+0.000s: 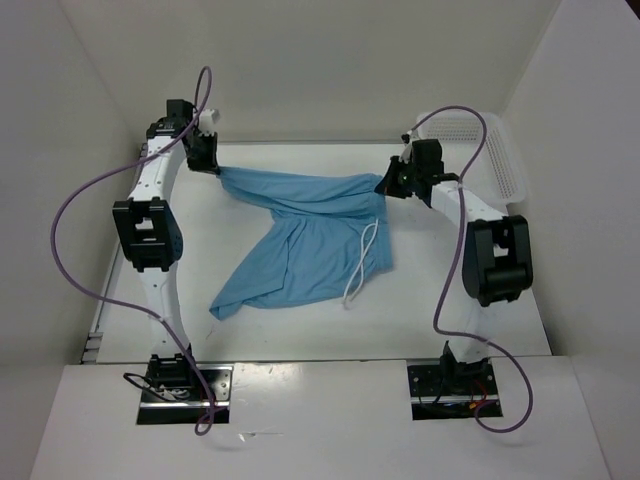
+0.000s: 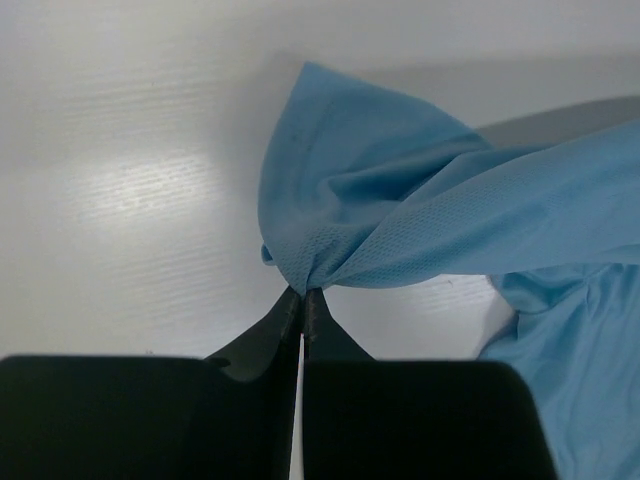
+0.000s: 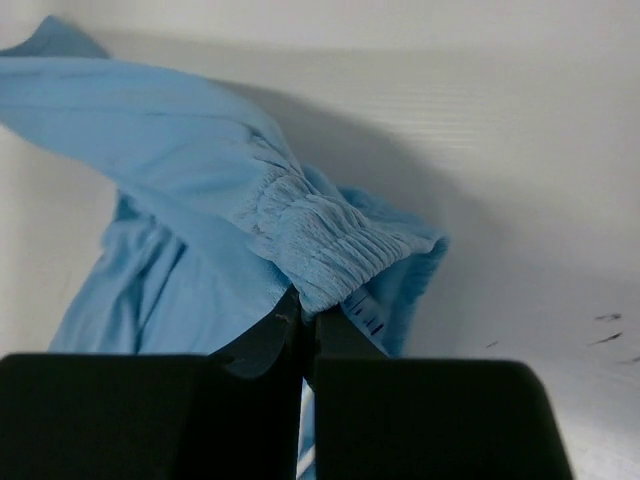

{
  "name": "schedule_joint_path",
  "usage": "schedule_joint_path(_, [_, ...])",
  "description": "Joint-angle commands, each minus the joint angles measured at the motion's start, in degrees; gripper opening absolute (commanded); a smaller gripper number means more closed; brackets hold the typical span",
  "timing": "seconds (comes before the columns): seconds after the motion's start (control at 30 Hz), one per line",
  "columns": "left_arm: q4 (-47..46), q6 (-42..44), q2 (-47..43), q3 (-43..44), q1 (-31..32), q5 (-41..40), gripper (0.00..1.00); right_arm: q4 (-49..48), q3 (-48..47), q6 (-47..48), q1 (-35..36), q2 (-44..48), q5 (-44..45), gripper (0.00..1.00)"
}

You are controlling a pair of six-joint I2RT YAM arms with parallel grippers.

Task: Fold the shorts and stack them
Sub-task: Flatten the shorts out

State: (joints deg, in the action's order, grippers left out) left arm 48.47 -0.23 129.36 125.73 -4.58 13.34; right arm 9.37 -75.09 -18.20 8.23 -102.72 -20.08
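**Shorts strung between both arms; no fold made yet**

- Position: the shorts [image 1: 300, 235] lie mid-table, far edge lifted and pulled into a taut band between the two arms. The rest drapes down onto the table [image 1: 300, 330] toward the near side, one leg trailing to the left.
- Left gripper [image 2: 302, 300]: fingers closed tight together on a bunched corner of cloth, likely a leg hem, though the bunching hides which edge it is.
- Right gripper [image 3: 305, 322]: closed together on the waistband [image 3: 330, 240], pinching its ruffled edge.
- Progress, as a judgement: early. The garment is held up for spreading, but it is not flat, no crease or fold shows, and nothing is stacked. Flattening, folding and placing all remain.
- Materials: light sky-blue fabric, thin and limp. The left wrist view shows a fine pinhole mesh knit where it is stretched. The waistband is gathered elastic, ribbed in close puckers.
- The white drawstring [image 1: 362, 262] hangs loose in a long loop over the shorts' body beside the waistband, reaching the table.
- A white mesh basket [image 1: 490, 150] sits at the far right corner, apart from the cloth.
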Motion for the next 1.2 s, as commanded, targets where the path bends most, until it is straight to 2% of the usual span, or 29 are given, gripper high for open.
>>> schedule_joint_path(0.0, [-3.46,0.23,2.38,6.62,-0.17,0.10,0.00,-5.07,-8.90,0.79,-0.76,-5.71,6.26,0.00])
schedule_joint_path(0.27, [-5.13,0.23,9.15,20.77,1.50,-0.68,0.00,-2.07,-22.63,0.79,-0.76,-16.10,11.46,0.00])
schedule_joint_path(0.4, [-6.36,0.23,16.69,28.15,2.73,-2.18,0.07,-2.07,-25.80,-1.05,-0.76,-19.80,15.14,0.00])
schedule_joint_path(0.47, [-6.98,0.23,19.42,32.63,3.34,-2.18,0.22,-1.37,-28.86,-1.05,-0.76,-22.17,20.32,0.29])
schedule_joint_path(0.5, [-7.59,0.23,22.05,34.13,3.87,-2.79,0.36,0.29,-30.45,-0.44,-0.24,-23.22,22.43,0.45])
schedule_joint_path(0.53, [-7.60,0.23,23.03,35.19,3.88,-2.80,0.51,1.52,-32.47,0.17,-0.23,-24.36,24.88,0.61])
schedule_joint_path(0.57, [-7.60,0.23,23.65,35.89,5.36,-2.80,0.80,2.84,-36.58,0.87,0.29,-26.37,25.43,0.83])
schedule_joint_path(0.6, [-7.60,0.23,23.66,35.90,5.89,-3.32,0.89,4.33,-37.92,1.58,0.30,-26.39,25.44,0.87])
schedule_joint_path(0.67, [-6.98,0.23,22.18,34.68,6.51,-3.93,1.00,4.35,-39.26,2.37,0.91,-25.44,23.60,0.88])
schedule_joint_path(0.8, [-5.93,0.23,17.87,31.95,5.29,-5.53,1.00,5.66,-39.09,3.69,1.53,-21.66,20.26,0.88])
schedule_joint_path(0.9, [-4.53,0.23,13.38,26.95,3.80,-4.21,0.98,6.97,-34.35,6.33,2.05,-16.65,18.05,0.86])
schedule_joint_path(0.97, [-4.00,0.23,11.10,20.54,3.27,-4.20,0.85,7.50,-28.03,8.69,2.05,-12.10,17.45,0.81])
schedule_joint_path(1.0, [-4.00,0.23,11.09,18.69,2.74,-4.20,0.76,7.51,-23.13,9.49,2.05,-10.59,17.44,0.74])
schedule_joint_path(1.07, [-4.00,0.23,10.21,13.69,2.73,-3.68,0.53,8.03,-18.36,11.42,2.05,-7.95,17.44,0.65])
schedule_joint_path(1.1, [-4.00,0.23,10.21,12.44,2.73,-3.68,0.39,8.04,-14.25,11.95,2.05,-5.85,17.44,0.54])
schedule_joint_path(1.17, [-4.00,0.23,10.21,10.59,3.26,-3.15,0.37,8.65,-10.97,12.48,2.58,-4.69,17.44,0.45])
